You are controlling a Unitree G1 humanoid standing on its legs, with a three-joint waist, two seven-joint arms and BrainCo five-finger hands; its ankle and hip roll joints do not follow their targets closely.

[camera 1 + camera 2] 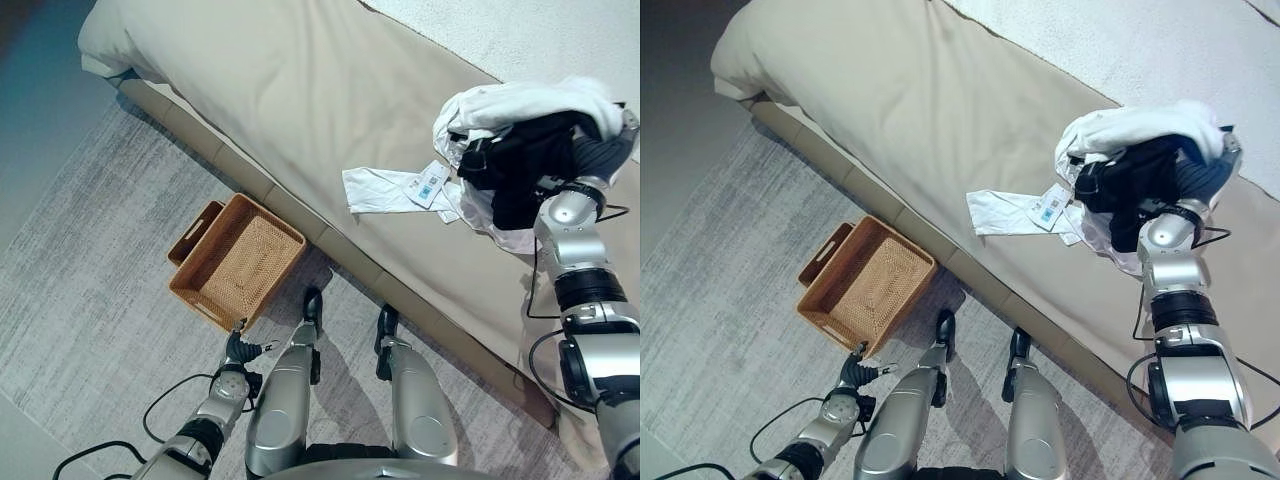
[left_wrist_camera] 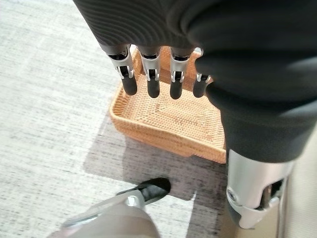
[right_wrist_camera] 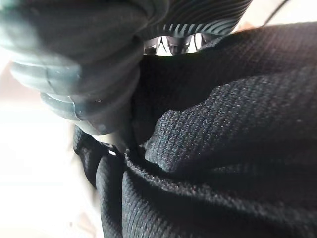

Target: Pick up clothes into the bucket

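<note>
Up on the bed (image 1: 300, 80), a bundle of clothes sits gathered at the robot's right hand (image 1: 590, 150): a black knit garment (image 1: 520, 165) bunched against the hand's dark ribbed cover, with a white garment (image 1: 520, 105) draped over the top of it and a flatter white piece (image 1: 385, 190) trailing out across the beige bedcover, a printed tag (image 1: 432, 185) lying on it. In the right wrist view the black knit (image 3: 223, 163) presses right up against the hand, and the fingers are buried in the cloth, so I cannot tell whether they are curled round it or straight. The clothes are all on the mattress, well apart from the woven basket (image 1: 235, 262), which stands on the grey rug (image 1: 90, 300) just beside the bed's lower edge, with a cut-out handle at its far end and nothing lying inside. The left hand (image 2: 158, 74) hangs low near the basket's near corner; its wrist view shows the silver, dark-tipped fingers (image 2: 151, 82) straight and side by side, pointing down over the basket's (image 2: 168, 119) woven floor and holding nothing. Beyond the rug, at the far left, runs a strip of bare grey floor (image 1: 35, 130).
</note>
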